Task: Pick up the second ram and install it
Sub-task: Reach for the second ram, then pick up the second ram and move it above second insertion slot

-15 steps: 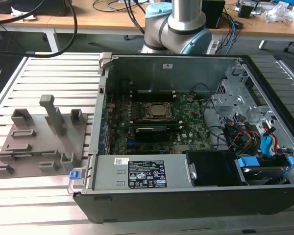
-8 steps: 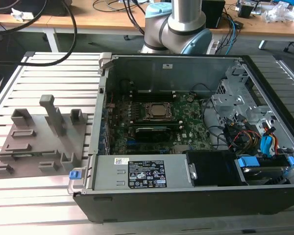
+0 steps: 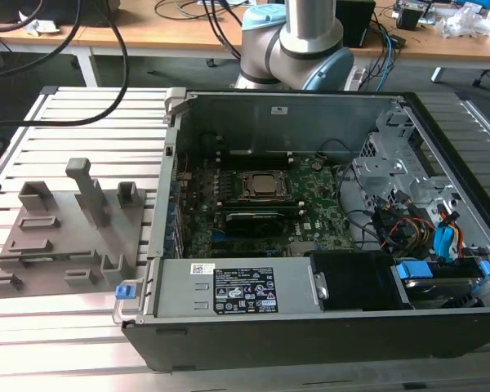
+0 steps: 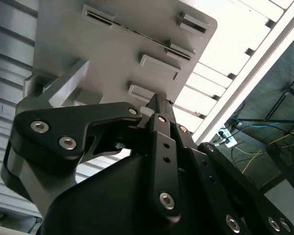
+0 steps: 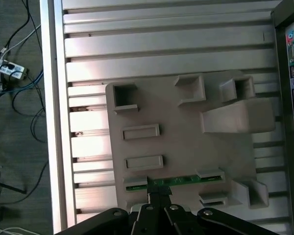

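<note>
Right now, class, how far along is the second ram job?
Done: the claw is over the gray fixture plate. In hand: it is still away from the second ram, which lies in its fixture slot, not lifted. Left: it is not yet seated on the motherboard in the open case.

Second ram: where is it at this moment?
In the first wrist view the second ram sits in a slot near one edge of the gray fixture plate, beyond the tip of the gripper.
</note>
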